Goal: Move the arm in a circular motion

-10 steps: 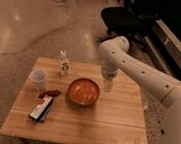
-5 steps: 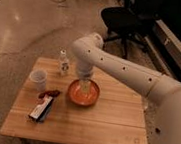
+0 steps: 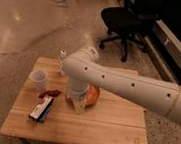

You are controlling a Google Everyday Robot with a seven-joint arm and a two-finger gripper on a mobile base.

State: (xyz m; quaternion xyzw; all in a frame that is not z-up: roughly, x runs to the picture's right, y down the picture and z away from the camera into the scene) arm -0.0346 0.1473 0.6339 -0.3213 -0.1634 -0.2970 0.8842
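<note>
White arm (image 3: 127, 84) holds its end effector (image 3: 79, 104) over orange bowl (image 3: 94, 94)

Arm (image 3: 127, 84): one, white, entering from the right edge.
Gripper (image 3: 78, 103): one, at frame centre, high over the table, just beside the bowl.
Table (image 3: 101, 131): one, wooden.
Bowl (image 3: 94, 95): one, orange, centre.
Cup (image 3: 38, 78): one, white, left of centre.
Bottle (image 3: 62, 58): one, small, above the cup.
Snack packet (image 3: 40, 110): one, lower left.
Office chair (image 3: 122, 19): one, top of frame.

White arm (image 3: 127, 84) – bent, fingers (image 3: 79, 104) down at table (image 3: 100, 132) ctr.
</note>
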